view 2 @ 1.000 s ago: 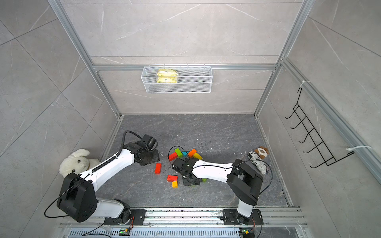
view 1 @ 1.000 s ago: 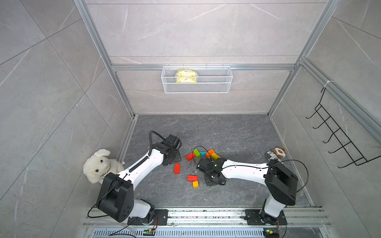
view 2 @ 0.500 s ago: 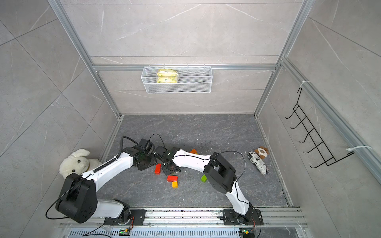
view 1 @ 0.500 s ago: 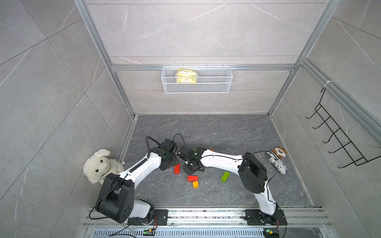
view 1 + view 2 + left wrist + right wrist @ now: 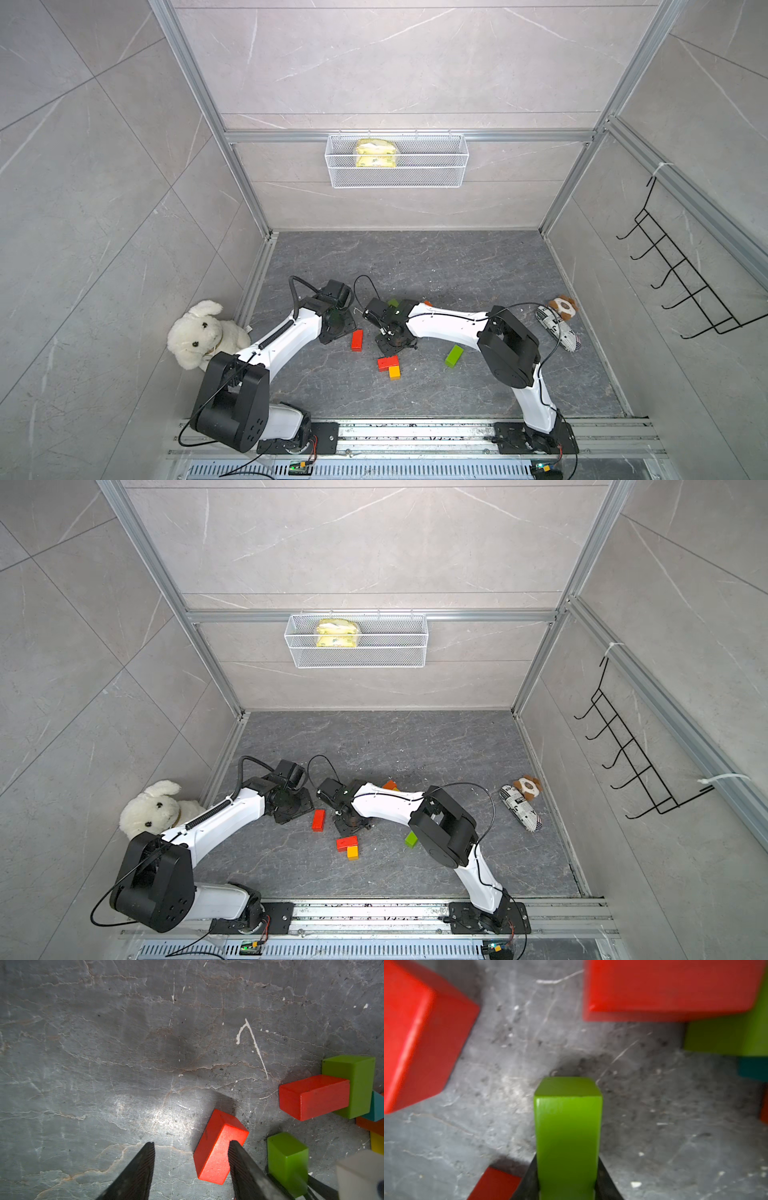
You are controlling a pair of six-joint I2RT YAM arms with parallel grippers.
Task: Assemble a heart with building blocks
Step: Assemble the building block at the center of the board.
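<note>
My right gripper (image 5: pixel 568 1167) is shut on an upright green block (image 5: pixel 568 1126) just above the floor, seen in both wrist views (image 5: pixel 392 338) (image 5: pixel 351 820). Around it lie a red block (image 5: pixel 421 1043) and a cluster of red (image 5: pixel 313 1095), green (image 5: pixel 353 1084), teal (image 5: pixel 377 1109), orange and yellow blocks. My left gripper (image 5: pixel 192 1144) stands open, and the lone red block (image 5: pixel 356 340) lies by one fingertip (image 5: pixel 232 1144), ungripped. A red block (image 5: pixel 387 362) touches an orange-yellow cube (image 5: pixel 395 372). Another green block (image 5: pixel 454 355) lies alone. No heart is in view.
A white plush toy (image 5: pixel 201 334) sits against the left wall beside the left arm. A small brown toy (image 5: pixel 562 306) and a printed roll (image 5: pixel 559 328) lie at the right. A wire basket (image 5: pixel 397 162) hangs on the back wall, hooks (image 5: pixel 681 286) on the right wall.
My right gripper has swung left from the spot where a green block now lies, ending between the red blocks. My left gripper has edged closer to the lone red block.
</note>
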